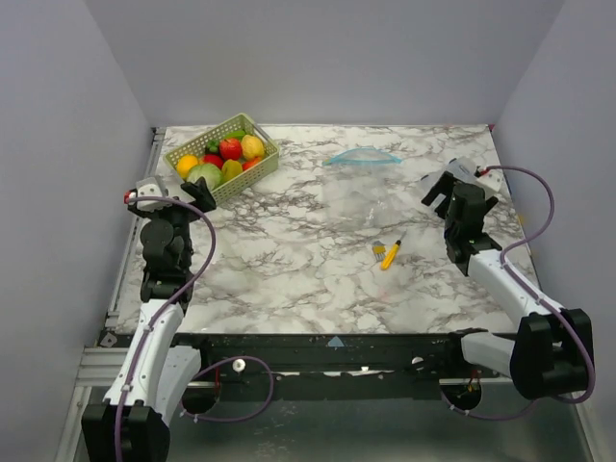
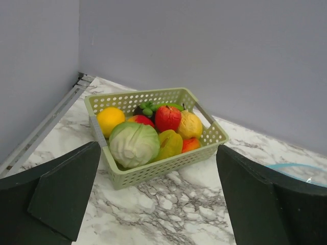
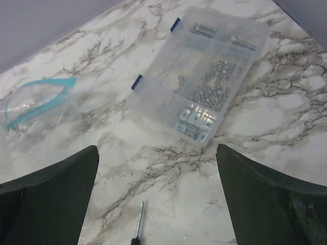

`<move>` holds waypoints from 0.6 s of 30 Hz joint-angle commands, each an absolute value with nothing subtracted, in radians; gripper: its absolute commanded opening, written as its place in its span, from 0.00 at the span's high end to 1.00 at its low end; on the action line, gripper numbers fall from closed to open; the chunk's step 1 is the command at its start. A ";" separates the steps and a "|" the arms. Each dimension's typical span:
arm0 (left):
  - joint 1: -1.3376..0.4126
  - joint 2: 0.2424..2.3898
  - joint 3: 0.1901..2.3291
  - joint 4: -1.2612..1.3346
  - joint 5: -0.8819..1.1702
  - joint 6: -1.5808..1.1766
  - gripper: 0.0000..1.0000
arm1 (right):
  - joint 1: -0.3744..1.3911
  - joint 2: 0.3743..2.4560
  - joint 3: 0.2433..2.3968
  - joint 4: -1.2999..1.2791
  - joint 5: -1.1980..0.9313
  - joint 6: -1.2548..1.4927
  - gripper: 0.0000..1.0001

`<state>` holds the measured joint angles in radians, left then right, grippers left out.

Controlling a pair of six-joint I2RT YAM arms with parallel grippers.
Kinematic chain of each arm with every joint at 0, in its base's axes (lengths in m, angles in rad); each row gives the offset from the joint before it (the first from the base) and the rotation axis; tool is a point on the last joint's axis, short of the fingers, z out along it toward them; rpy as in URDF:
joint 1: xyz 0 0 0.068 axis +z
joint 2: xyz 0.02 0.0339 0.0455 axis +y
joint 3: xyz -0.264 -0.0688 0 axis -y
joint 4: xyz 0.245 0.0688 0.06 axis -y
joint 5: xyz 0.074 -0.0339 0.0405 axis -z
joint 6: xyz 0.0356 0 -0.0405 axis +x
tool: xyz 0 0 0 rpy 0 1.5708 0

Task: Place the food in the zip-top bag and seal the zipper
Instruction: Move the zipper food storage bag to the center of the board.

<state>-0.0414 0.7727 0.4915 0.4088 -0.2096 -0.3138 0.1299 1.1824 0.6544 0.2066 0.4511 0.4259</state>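
Note:
The food fills a green basket at the back left: a pale green cabbage, a red apple, a yellow lemon, an orange and others. The zip-top bag lies flat at the back middle, its light-blue zipper at the far edge; it also shows in the right wrist view. My left gripper is open and empty, just short of the basket. My right gripper is open and empty above the table at the right.
A clear compartment box of screws lies beside the bag. A yellow-handled screwdriver and a small yellow piece lie mid-table. Grey walls close the back and sides.

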 commanded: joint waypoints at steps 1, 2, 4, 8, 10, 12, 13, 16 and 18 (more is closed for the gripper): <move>-0.047 0.702 0.604 0.201 -0.351 -0.533 0.01 | 0.135 1.112 0.603 0.167 0.432 0.455 0.00; -0.047 0.697 0.632 0.131 -0.391 -0.591 0.01 | 0.135 1.096 0.602 0.167 0.440 0.474 0.00; -0.048 0.693 0.695 0.026 -0.411 -0.649 0.01 | 0.135 1.071 0.613 0.134 0.365 0.504 0.00; -0.049 0.695 0.758 -0.059 -0.280 -0.610 0.01 | 0.133 1.053 0.606 0.161 0.273 0.540 0.00; -0.049 0.699 0.787 -0.114 -0.260 -0.619 0.01 | 0.132 1.087 0.646 0.133 0.245 0.553 0.00; -0.053 0.701 0.805 -0.132 -0.186 -0.581 0.01 | 0.133 1.138 0.691 0.118 0.184 0.548 0.00; -0.059 0.700 0.814 -0.135 -0.140 -0.551 0.01 | 0.133 1.163 0.709 0.118 0.144 0.543 0.00; -0.091 0.704 0.838 -0.118 -0.003 -0.478 0.01 | 0.135 1.280 0.804 0.104 0.026 0.534 0.00; -0.118 0.715 0.861 -0.115 0.103 -0.438 0.01 | 0.134 1.357 0.867 0.082 -0.060 0.535 0.00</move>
<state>-0.0715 0.7048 0.8009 -0.0788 -0.1505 -0.5396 0.1310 1.2510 0.7551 0.1295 0.1455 0.5289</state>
